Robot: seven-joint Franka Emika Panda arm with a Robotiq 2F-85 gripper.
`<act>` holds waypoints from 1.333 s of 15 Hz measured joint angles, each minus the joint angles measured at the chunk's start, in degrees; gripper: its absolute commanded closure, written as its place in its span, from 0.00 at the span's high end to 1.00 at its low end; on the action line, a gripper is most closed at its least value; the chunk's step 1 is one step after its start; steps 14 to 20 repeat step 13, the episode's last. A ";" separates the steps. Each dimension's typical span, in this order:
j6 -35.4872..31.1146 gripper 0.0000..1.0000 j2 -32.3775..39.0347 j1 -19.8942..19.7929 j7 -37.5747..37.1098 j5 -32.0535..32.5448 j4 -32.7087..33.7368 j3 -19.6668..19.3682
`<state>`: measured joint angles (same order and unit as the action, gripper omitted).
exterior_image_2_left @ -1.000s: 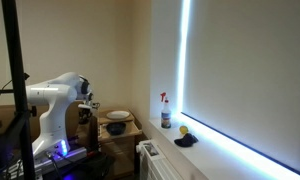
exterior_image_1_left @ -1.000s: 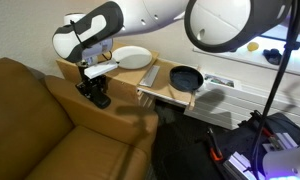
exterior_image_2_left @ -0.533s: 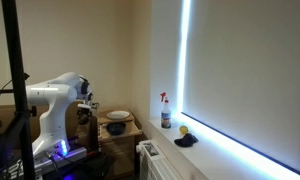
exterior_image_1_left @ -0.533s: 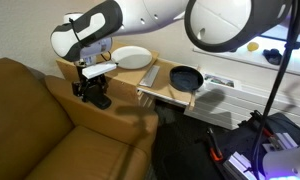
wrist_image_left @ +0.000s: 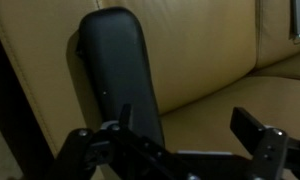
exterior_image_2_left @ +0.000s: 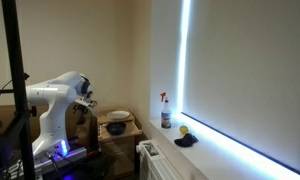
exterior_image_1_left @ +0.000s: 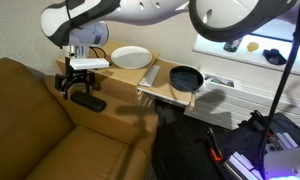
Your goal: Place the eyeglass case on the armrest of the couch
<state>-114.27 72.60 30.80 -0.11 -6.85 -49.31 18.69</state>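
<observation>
One black eyeglass case point(exterior_image_1_left: 88, 102) lies flat on the armrest point(exterior_image_1_left: 115, 115), steady on that broad top. The gripper point(exterior_image_1_left: 76, 84) hovers at its eleven o'clock, jaws wide and empty. Placement looks done.

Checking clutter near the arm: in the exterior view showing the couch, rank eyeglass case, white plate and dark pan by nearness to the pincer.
1. Eyeglass case, on the armrest just below the pincer.
2. White plate, on the side table.
3. Dark pan, farthest along.
</observation>
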 measured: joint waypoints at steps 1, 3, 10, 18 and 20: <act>0.53 1.00 -0.42 -0.28 -0.15 -0.68 -0.02 0.40; 2.00 1.00 -1.19 -0.77 -0.63 -1.61 -0.12 0.85; -1.89 1.00 -7.85 -3.20 -8.25 -2.03 -6.11 0.18; -13.56 1.00 -13.88 -4.86 -11.58 -2.08 -12.56 -0.35; -13.56 1.00 -13.88 -4.86 -11.58 -2.08 -12.56 -0.35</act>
